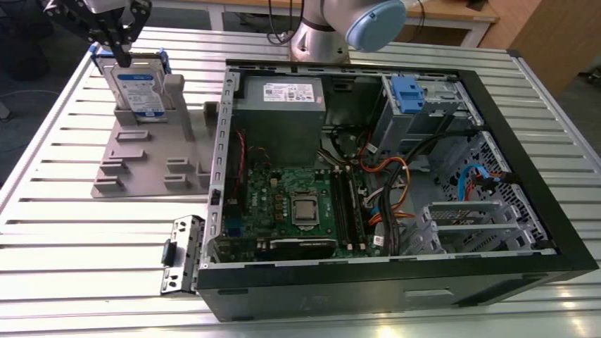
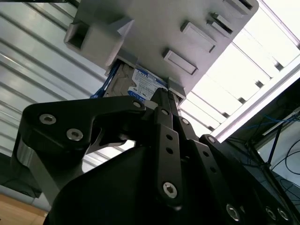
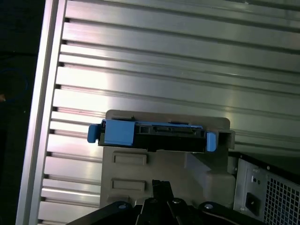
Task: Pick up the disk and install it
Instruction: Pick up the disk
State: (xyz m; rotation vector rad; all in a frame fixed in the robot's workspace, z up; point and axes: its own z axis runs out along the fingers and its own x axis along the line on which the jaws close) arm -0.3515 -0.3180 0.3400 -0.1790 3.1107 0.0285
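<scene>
The disk (image 1: 141,88) stands upright on its edge in the grey slotted stand (image 1: 141,165) at the exterior view's upper left, its white-and-blue label facing out and blue rails on its sides. My gripper (image 1: 120,55) hangs right over the disk's top edge, fingers drawn together to a point with nothing between them. The first wrist view looks down on the disk's (image 3: 150,136) top edge and blue rails in the stand (image 3: 154,161), with the gripper (image 3: 159,185) a little apart from it. The second wrist view has the gripper (image 2: 159,93) in front of the disk's label (image 2: 143,84).
An open computer case (image 1: 526,211) lies on the slatted metal table (image 1: 56,232), right of the stand. Inside are a grey power supply box (image 1: 279,116), a motherboard (image 1: 291,204), cables and a drive bay with a blue latch (image 1: 406,91). The arm's base (image 1: 324,35) stands behind the case.
</scene>
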